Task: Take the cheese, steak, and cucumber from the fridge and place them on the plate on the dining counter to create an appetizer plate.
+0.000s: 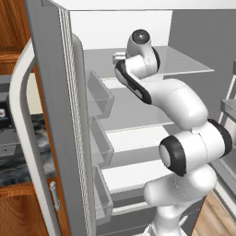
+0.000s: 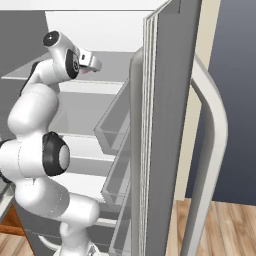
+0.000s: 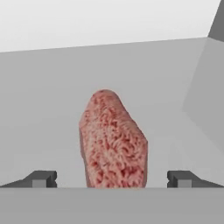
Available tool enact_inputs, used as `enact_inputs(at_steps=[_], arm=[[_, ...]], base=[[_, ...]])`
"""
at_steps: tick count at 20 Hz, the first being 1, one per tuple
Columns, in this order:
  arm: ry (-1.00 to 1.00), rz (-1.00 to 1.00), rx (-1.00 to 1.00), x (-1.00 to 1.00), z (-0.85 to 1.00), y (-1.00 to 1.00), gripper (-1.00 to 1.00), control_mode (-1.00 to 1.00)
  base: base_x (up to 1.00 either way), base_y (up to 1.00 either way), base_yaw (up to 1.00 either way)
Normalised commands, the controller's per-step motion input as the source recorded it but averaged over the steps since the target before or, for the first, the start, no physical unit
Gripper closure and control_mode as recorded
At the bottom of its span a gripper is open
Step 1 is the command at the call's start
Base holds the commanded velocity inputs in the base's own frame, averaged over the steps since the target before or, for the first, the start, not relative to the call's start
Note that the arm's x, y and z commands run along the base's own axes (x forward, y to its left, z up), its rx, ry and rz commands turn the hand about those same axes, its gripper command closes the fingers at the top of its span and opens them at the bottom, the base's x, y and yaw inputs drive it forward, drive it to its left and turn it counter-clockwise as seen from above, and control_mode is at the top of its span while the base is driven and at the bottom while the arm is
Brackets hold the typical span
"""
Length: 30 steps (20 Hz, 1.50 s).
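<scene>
The fridge [image 1: 138, 115] stands open before me, with a white interior and grey shelves. On an upper shelf [image 3: 52, 109] lies the steak [image 3: 113, 140], a pinkish-red marbled slab seen end-on. My gripper [image 3: 111, 179] is open, its two dark fingertips [image 3: 41, 179] wide apart on either side of the steak's near end and not touching it. From the right base view the hand [image 2: 89, 61] reaches in over that upper shelf. The cheese, the cucumber and the plate are out of view.
The left fridge door [image 1: 50, 115] hangs open with clear bins [image 1: 99, 94] and a curved handle [image 1: 18, 97]. The right door [image 2: 165, 130] stands close beside the arm. Behind the left door is a dark marbled counter top [image 1: 18, 161]; I cannot tell whether it is the dining counter.
</scene>
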Motion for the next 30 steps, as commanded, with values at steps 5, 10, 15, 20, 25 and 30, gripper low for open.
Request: enact_inputs(at_steps=[5,10,15,20,25,30], arm=[[0.03,0.00,0.00,0.32,-0.27,0.00,-1.00,-1.00],[0.04,0.00,0.00,0.28,-0.59,0.00,1.00,-1.00],[0.04,0.00,0.00,0.20,-0.54,0.00,1.00,-1.00],[0.00,0.00,0.00,0.10,-0.09,0.00,1.00,-1.00],[-0.08,0.00,-0.01,-0.10,-0.20,-0.05,1.00,-1.00],[-0.14,-0.07,-0.04,-0.60,-0.58,-0.35,1.00,-1.00]], base=[[0.00,0.00,0.00],[0.00,0.00,0.00],[0.00,0.00,0.00],[0.00,0.00,0.00],[0.00,0.00,0.00],[0.00,0.00,0.00]])
